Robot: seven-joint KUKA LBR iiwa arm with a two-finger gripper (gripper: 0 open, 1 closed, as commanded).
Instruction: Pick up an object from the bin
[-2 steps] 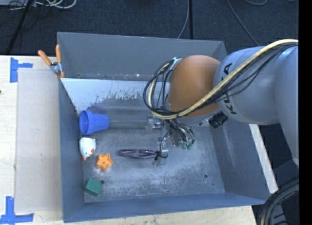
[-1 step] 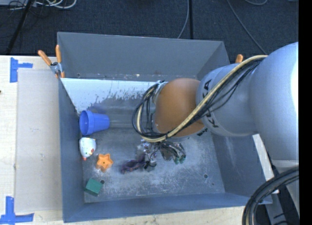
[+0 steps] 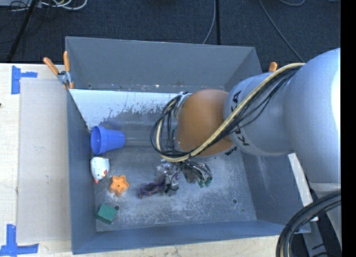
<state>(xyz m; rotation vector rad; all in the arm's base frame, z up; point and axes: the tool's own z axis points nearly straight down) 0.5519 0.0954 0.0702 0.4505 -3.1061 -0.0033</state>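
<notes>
Hanging low just beside a dark purple toy point(image 3: 151, 189) mid-bin point(image 3: 236, 197), the gripper point(image 3: 179, 177), clenched or released, cannot tell; approach step, judged; next, closing squarely.

Blue cup point(image 3: 107, 139), orange star point(image 3: 118, 184) at left (near wall), right floor point(image 3: 247, 192) open

In the bin point(image 3: 156, 67) a cup point(image 3: 107, 139) lies on its side by the left wall, a toy figure point(image 3: 99, 168) just before it, a star-shaped piece point(image 3: 118, 184) right of the figure, a block point(image 3: 105, 213) in the front left corner, and a crumpled strip point(image 3: 150, 189) mid-floor, just beside the gripper point(image 3: 172, 179).
</notes>
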